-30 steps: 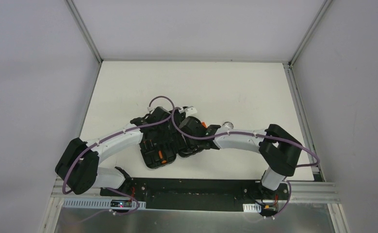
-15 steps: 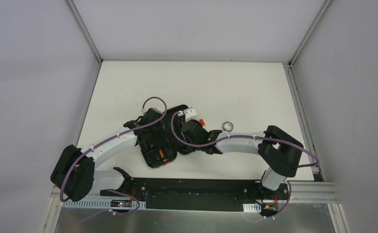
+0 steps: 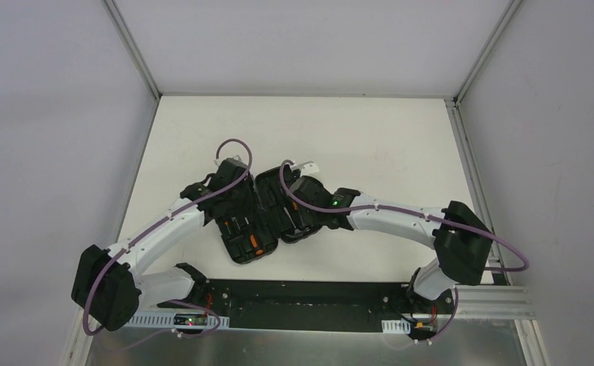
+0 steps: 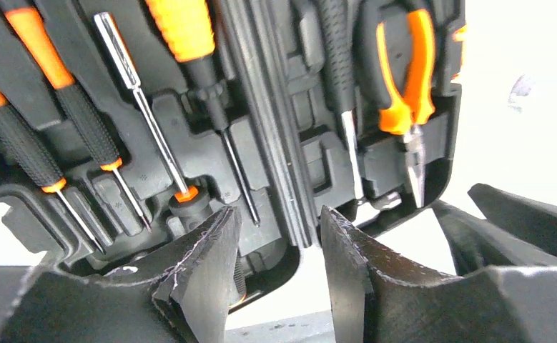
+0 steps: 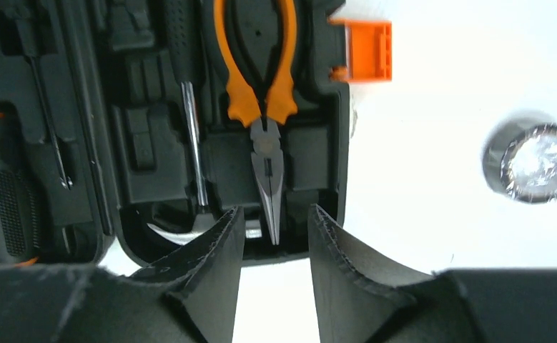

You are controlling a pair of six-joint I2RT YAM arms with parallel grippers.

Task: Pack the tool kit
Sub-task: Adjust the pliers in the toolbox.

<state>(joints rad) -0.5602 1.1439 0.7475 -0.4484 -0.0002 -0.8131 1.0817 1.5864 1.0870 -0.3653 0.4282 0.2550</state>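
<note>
The case (image 3: 245, 242) lies open on the table (image 3: 370, 137), just beyond both grippers. Pliers (image 5: 261, 78) sit slotted straight ahead of the right gripper (image 5: 274, 229), whose fingers are apart and empty. Screwdrivers (image 4: 82, 121) lie ahead-left of the left gripper (image 4: 279, 236), likewise apart, over what seems the hinge (image 4: 268, 136).

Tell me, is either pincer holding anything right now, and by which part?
Nothing is held. The left pincer and the right pincer both stand open and empty near the edge of the tool case.
</note>
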